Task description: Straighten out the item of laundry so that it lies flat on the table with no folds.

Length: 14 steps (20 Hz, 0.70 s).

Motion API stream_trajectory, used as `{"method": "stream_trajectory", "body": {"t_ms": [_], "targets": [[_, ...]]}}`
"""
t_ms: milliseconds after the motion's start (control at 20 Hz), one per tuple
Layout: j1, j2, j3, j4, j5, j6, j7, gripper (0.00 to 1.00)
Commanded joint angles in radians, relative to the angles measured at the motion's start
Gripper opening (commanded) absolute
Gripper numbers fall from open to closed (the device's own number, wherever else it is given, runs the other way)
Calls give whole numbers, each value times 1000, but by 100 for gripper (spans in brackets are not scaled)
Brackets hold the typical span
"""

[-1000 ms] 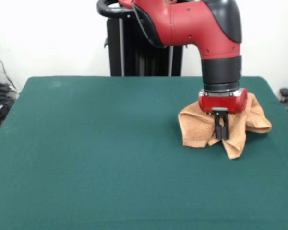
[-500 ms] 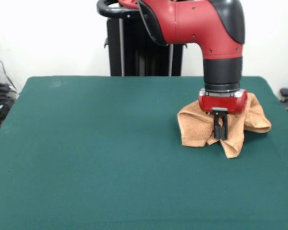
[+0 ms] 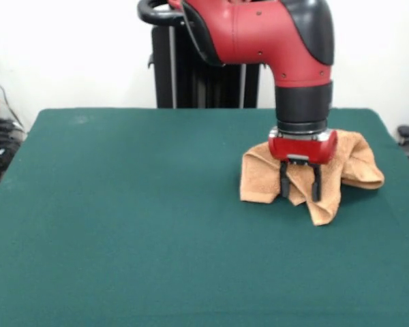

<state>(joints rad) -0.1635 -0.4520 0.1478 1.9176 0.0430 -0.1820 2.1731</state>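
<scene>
A: Arm pose?
B: Comes in from the top of the frame, red elbow bent right of centre, black wrist pointing straight down, red gripper (image 3: 300, 191) mount directly above the cloth.

A: Gripper?
B: Spread apart, two dark fingers (image 3: 284, 185) hanging vertical with a clear gap, tan cloth visible between them. Clamped on nothing; whether the tips touch the fabric, cannot tell.

A: Towel (image 3: 266, 184)?
B: Right of centre in the frame, crumpled on the green counter (image 3: 123, 204). Bunched and folded, one lobe spread toward the left, another flopped out to the right near the counter's edge, a narrow flap pointing down toward the lower frame.
</scene>
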Motion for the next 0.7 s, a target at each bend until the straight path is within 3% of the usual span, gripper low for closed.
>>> {"method": "stream_trajectory", "body": {"t_ms": [50, 450, 600, 700], "targets": [[-40, 64, 156, -29, -26, 100, 97, 100], [-4, 34, 127, -4, 13, 103, 120, 100], [116, -56, -36, 10, 91, 174, 131, 100], [240, -128, -206, 11, 153, 272, 143, 100]]}}
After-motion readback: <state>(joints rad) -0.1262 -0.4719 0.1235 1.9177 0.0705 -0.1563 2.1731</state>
